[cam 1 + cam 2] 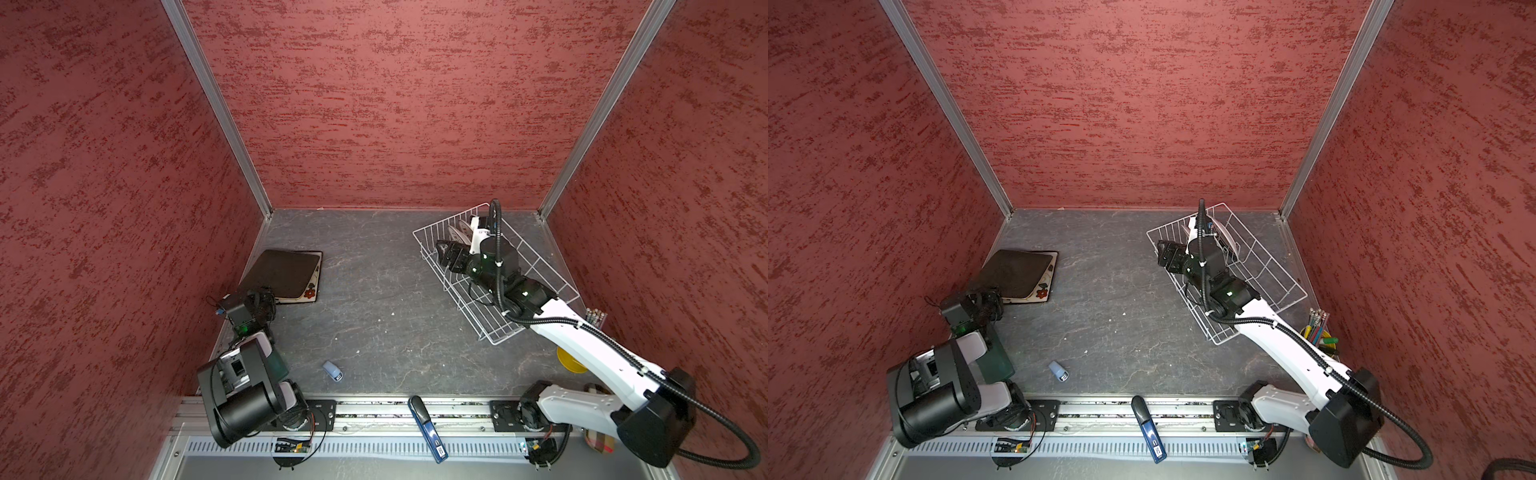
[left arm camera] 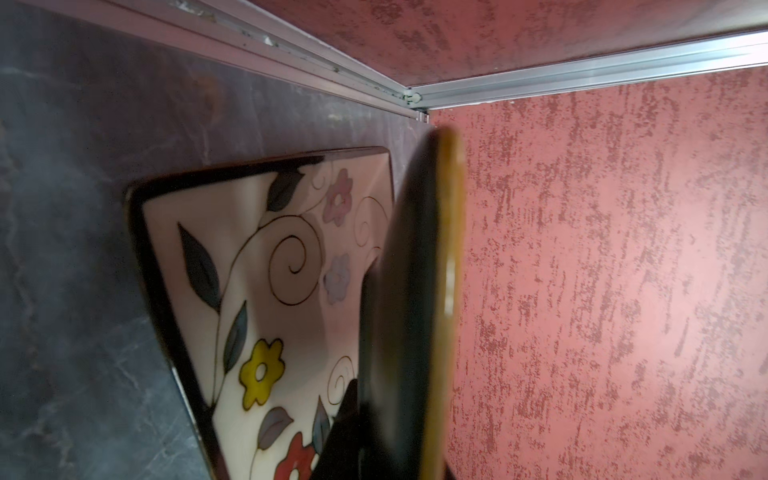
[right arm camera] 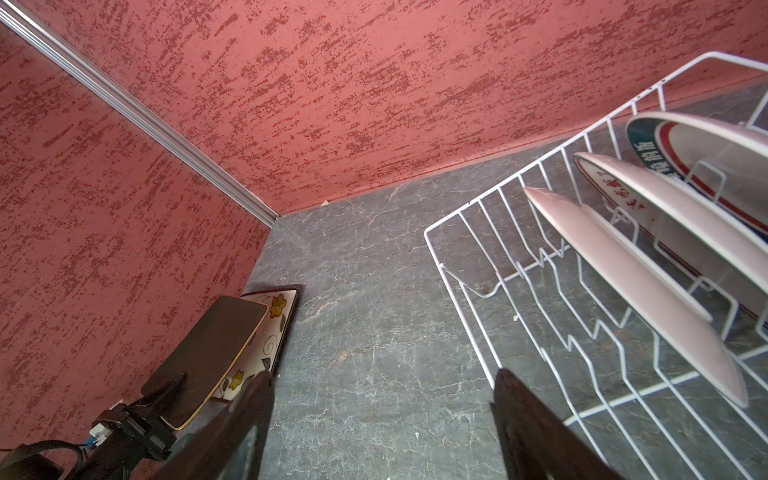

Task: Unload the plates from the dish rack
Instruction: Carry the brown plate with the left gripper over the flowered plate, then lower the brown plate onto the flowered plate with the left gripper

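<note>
Rack (image 3: 540,266) holds three round plates (image 3: 631,286); two square plates (image 3: 208,345) outside.

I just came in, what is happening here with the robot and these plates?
The left pincer is shut on the dark brown square plate, holding it tilted over the flowered plate on the table. The right pincer hangs open over the dish rack, where three round plates stand on edge. So two are out, three wait.

Overhead stereo pair, two wrist cams.
Both top views look steeply down on the whole table (image 1: 374,291); left wrist close on square plates (image 2: 270,270); right wrist low, sees them plus dish rack (image 3: 582,291).
</note>
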You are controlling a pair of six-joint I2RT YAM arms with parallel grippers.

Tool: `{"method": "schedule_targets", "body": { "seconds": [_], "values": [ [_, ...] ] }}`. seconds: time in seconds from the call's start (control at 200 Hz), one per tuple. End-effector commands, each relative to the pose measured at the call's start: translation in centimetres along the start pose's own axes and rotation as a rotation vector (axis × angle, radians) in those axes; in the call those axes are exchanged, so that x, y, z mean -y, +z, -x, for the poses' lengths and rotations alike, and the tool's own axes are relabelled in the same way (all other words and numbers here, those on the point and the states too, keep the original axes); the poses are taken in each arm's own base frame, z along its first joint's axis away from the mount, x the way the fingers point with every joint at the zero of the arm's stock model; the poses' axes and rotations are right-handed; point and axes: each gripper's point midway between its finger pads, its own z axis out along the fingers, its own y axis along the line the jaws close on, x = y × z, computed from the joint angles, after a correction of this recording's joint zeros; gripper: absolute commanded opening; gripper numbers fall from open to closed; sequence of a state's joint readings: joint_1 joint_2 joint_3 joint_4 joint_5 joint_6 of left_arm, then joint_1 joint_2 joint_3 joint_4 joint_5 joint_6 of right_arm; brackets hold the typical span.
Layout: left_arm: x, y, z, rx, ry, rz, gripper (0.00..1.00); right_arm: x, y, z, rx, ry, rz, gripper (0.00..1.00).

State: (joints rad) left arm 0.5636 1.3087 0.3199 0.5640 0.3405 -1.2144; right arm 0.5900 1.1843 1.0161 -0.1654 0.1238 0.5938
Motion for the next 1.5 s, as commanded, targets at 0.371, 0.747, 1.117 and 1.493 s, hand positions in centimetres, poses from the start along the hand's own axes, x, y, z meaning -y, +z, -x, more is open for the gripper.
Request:
{"method": "schedule_targets", "body": {
  "seconds": [0.371, 0.747, 1.117, 1.493],
  "values": [
    [5.6, 1.1, 2.9, 0.103, 0.023, -0.189, 0.00, 0.0, 0.7, 0.6, 0.003, 0.006, 0.025, 0.83],
    [4.6, 3.0, 2.0, 0.061, 0.024, -0.177, 0.00, 0.4, 0.9, 0.9, 0.005, 0.013, 0.022, 0.83],
    [3.3, 4.1, 1.6, 0.059, 0.015, -0.143, 0.04, 0.9, 0.8, 1.0, 0.005, 0.017, 0.015, 0.83],
    [3.3, 3.6, 0.8, 0.051, 0.018, -0.115, 0.57, 1.0, 0.0, 1.6, 0.040, 0.040, 0.020, 0.83]
  ]
}}
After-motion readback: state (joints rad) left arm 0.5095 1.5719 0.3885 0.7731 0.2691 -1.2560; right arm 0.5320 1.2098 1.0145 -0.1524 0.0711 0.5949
